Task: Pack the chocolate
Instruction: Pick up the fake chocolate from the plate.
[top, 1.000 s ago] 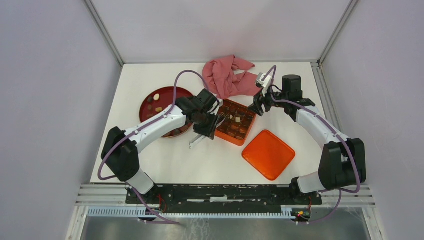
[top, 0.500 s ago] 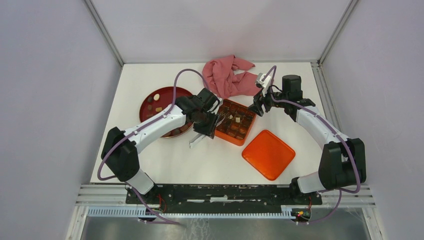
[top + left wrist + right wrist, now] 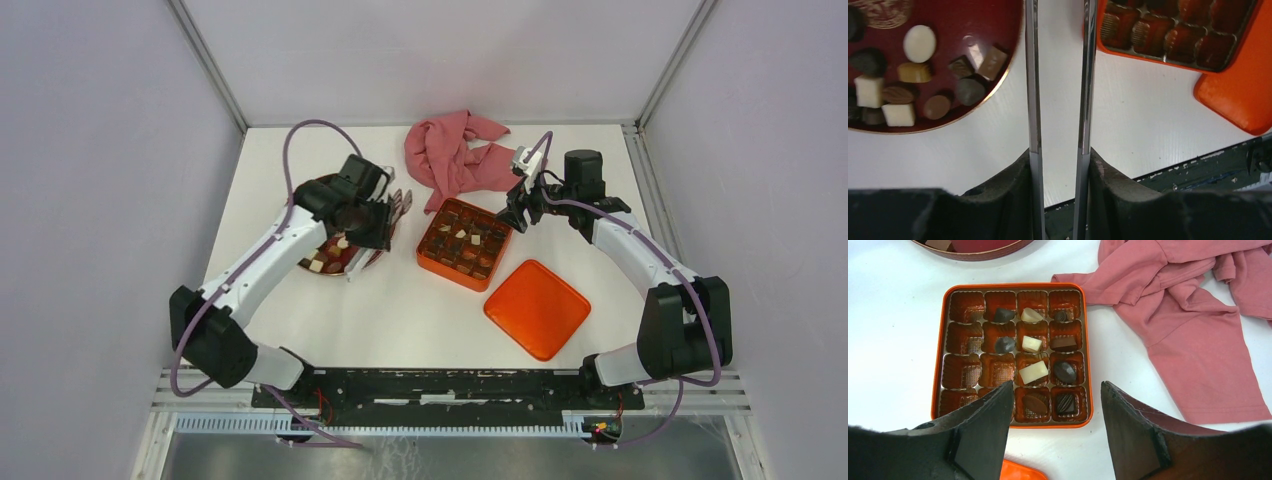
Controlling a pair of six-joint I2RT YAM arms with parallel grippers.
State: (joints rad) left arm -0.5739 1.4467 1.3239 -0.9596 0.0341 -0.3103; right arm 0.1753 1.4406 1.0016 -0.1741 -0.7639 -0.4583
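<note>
Several pieces of chocolate point(image 3: 919, 43) lie on the round dark-red plate point(image 3: 973, 20), seen from above under my left arm point(image 3: 330, 255). More chocolate point(image 3: 1034, 372) sits in compartments of the orange tin point(image 3: 939, 340). My left gripper point(image 3: 1059, 155) is shut on metal tongs point(image 3: 1032, 75). The tongs' blades stand apart with nothing between them, over bare table between plate and tin; their tips run out of the left wrist view. My right gripper point(image 3: 1054, 387) hangs open and empty above the tin's far right edge point(image 3: 517, 212).
The tin's orange lid point(image 3: 537, 308) lies on the table, near and right of the tin point(image 3: 455, 275). A crumpled pink cloth point(image 3: 455, 155) lies at the back, just behind the tin. Metal rails border the table.
My left arm has swung left from the tin's left edge to above the plate, carrying the tongs. The right arm has not moved.
</note>
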